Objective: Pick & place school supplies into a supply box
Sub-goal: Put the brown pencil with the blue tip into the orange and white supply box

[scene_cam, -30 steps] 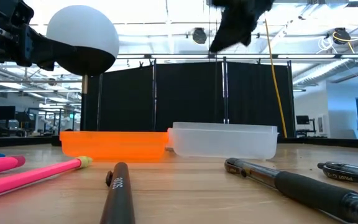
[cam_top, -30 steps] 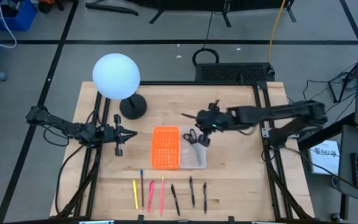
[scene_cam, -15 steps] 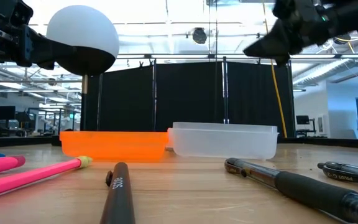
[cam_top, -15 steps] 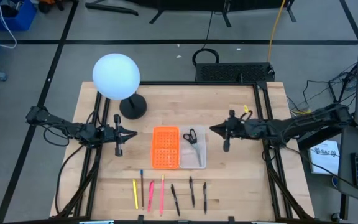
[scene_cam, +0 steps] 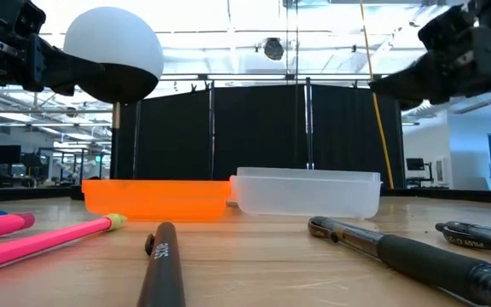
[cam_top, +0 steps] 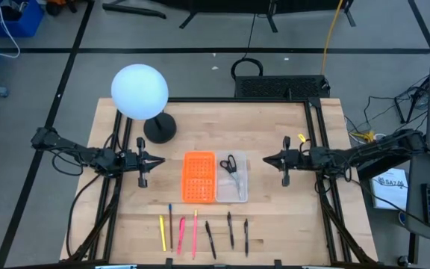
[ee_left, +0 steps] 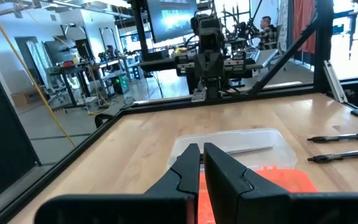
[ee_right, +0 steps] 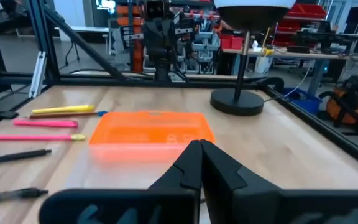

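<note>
The supply box lies open mid-table: an orange half (cam_top: 198, 178) and a clear half (cam_top: 232, 179) side by side. Black-handled scissors (cam_top: 230, 164) lie flat in the clear half. Yellow, pink and black pens (cam_top: 200, 235) lie in a row on the wood near the table's front edge. My left gripper (cam_top: 160, 159) hangs level to the left of the box, shut but for a slit (ee_left: 201, 152), holding nothing. My right gripper (cam_top: 266, 159) hangs level to the right of the box, shut (ee_right: 199, 148) and empty, pointing at it.
A white globe lamp (cam_top: 140, 91) on a black round base (cam_top: 160, 128) stands at the far left of the table. Bare wood lies between each gripper and the box. Dark frame rails (cam_top: 316, 149) run along the table's sides.
My right gripper has drawn back from above the clear half toward the table's right edge and sunk lower, tipping from a downward slant to level. The scissors have stayed lying in the clear half.
</note>
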You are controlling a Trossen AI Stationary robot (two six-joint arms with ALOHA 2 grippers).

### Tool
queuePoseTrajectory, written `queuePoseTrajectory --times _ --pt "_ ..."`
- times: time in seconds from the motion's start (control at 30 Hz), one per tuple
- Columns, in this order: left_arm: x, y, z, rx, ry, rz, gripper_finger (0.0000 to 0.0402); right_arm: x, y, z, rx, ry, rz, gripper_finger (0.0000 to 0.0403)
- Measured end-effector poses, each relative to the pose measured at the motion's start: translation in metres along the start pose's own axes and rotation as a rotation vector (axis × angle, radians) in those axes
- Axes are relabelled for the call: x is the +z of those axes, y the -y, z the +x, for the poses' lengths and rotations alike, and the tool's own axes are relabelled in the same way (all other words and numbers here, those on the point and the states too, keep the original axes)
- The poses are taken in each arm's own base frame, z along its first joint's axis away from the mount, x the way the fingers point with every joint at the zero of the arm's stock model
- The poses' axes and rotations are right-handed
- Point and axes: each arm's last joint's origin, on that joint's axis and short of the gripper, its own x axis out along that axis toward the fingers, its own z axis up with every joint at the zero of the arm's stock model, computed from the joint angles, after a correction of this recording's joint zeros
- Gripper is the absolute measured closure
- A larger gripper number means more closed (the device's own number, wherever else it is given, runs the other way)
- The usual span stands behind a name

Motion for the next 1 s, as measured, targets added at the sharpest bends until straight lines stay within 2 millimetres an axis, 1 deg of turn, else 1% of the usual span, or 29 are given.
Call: queuePoseTrajectory --times 0.07,0.2,0.27,0.5,0.7,0.8,1.0 --pt "0.000 0.000 0.000 0.000 0.000 0.000 0.0371 -0.001 0.000 -0.002 0.003 0.007 0.004 0.0403" --pt "0.000 0.000 0.000 0.000 0.000 0.000 0.0371 0.005 0.001 -0.004 0.006 0.080 0.004 0.0403" --pt "0.000 0.000 0.000 0.000 0.000 0.000 0.0371 0.004 0.000 -0.003 0.013 0.079 -0.004 0.0403" --pt "0.000 0.000 0.000 -0.001 0.000 0.000 0.0371 0.013 -0.003 -0.006 0.146 0.167 -0.012 0.0403" --pt "0.000 0.000 0.000 -0.001 0.000 0.001 0.0371 0.020 -0.002 -0.014 0.177 0.227 -0.029 0.0403" --pt "0.000 0.000 0.000 -0.001 0.000 0.001 0.0371 0.023 -0.003 -0.017 0.244 0.265 -0.043 0.0403" --pt "0.000 0.000 0.000 0.000 0.000 0.001 0.0371 0.025 -0.005 -0.020 0.327 0.287 -0.049 0.0403"
